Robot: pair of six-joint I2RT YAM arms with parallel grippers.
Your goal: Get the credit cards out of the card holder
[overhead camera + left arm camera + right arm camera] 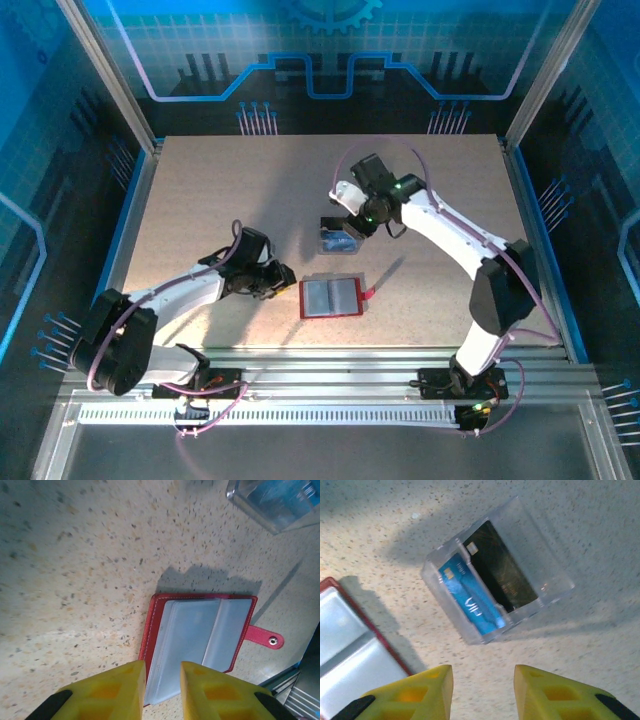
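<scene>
White arm links (190, 290), black joints (500, 300), thin purple cables (388, 142) looping alongside, yellow pocketed pincer fingers (115, 690)

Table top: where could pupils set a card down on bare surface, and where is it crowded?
Free: the far strip of table behind the clear box, the far-left corner beyond the left arm, and the patch between card holder and right arm. Crowded: the middle, where box, holder and both arms close in.

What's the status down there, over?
Left fingers, right fingers open, empty. Card holder lies open. Blue card, black card in clear tray. Nothing blocking.
</scene>
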